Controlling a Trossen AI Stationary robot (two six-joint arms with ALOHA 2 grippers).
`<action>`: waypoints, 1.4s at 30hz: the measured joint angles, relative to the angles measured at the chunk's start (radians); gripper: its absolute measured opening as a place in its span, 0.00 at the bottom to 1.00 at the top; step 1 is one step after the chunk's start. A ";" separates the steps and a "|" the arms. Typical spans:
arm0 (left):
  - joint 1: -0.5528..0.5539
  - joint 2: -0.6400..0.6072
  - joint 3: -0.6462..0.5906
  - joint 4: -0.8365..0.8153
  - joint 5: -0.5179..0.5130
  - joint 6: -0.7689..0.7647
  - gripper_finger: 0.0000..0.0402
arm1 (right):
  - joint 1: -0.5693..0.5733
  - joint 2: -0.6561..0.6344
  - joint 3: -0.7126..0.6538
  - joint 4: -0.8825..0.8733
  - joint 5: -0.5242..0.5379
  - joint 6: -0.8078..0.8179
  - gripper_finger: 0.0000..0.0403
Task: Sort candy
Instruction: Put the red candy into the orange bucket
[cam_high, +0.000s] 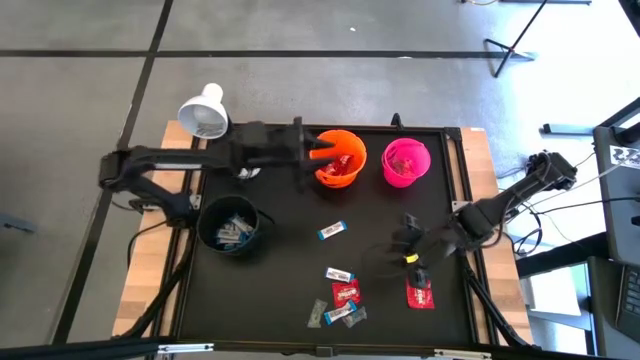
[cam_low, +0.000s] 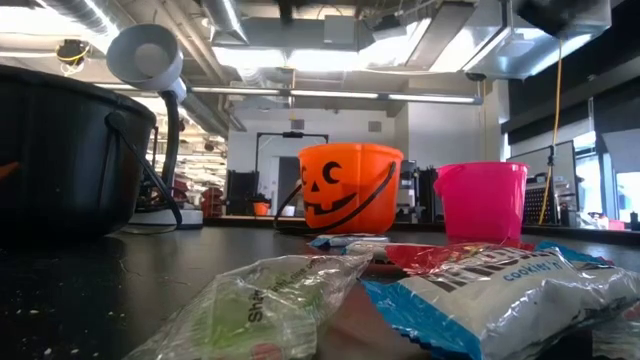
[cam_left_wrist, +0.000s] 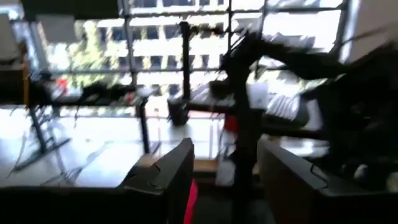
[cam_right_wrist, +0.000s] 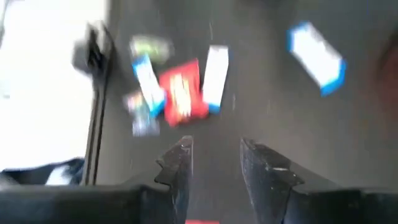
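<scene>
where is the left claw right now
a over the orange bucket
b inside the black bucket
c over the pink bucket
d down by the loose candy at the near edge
a: in the high view the left claw reaches over the rim of the orange bucket.

orange bucket (cam_high: 338, 158), pink bucket (cam_high: 405, 162)

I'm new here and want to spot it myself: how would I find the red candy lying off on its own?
Start at the pink bucket at the far edge of the black table, then come straight toward the near edge on the right arm's side. There lies the lone red candy, just beyond the right gripper. Unlike the other red one, no blue-and-white sweets touch it.
</scene>
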 joint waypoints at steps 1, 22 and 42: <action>-0.029 -0.035 0.000 0.001 0.000 0.004 0.41 | 0.012 0.002 0.000 -0.050 -0.025 0.065 0.33; -0.397 -0.278 -0.167 0.008 -0.323 0.079 0.39 | 0.363 0.163 -0.190 -0.026 -0.148 0.587 0.45; -0.403 -0.278 -0.170 0.002 -0.324 0.056 0.39 | 0.363 0.370 -0.272 0.067 -0.150 0.625 0.56</action>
